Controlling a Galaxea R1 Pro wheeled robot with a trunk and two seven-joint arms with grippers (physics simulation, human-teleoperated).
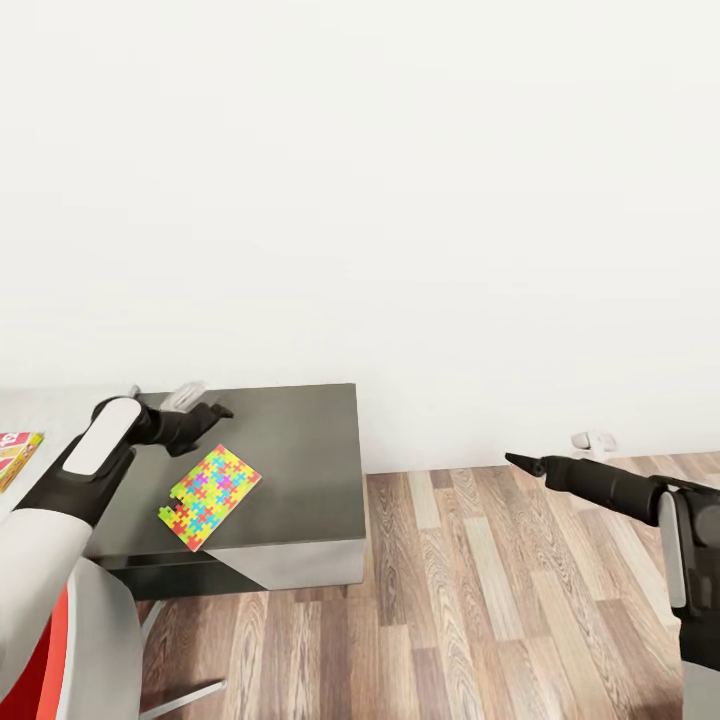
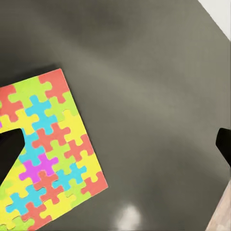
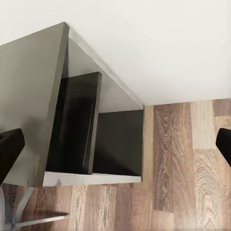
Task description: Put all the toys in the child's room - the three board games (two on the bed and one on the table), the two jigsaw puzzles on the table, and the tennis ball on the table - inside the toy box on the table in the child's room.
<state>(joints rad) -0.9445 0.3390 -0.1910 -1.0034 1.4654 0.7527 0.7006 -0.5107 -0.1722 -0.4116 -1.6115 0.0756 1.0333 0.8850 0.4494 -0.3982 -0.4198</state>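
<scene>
A colourful jigsaw puzzle (image 1: 210,497) lies flat on the dark desk (image 1: 300,470), the left gripper (image 2: 115,149) hovering above it with jaws apart, the right gripper (image 3: 115,144) likewise spread over the wooden floor (image 1: 480,600).

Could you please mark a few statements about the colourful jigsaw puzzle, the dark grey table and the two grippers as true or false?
1. The colourful flat jigsaw puzzle lies on the dark grey table. True.
2. The left gripper holds the puzzle off the table. False: it is open above the table, and the puzzle lies flat.
3. The right gripper is over the wooden plank floor. True.
4. The right gripper is shut on a tennis ball. False: its fingers stand apart with nothing between them.
5. The puzzle is all one colour. False: its pieces are red, yellow, green, blue and purple.
</scene>
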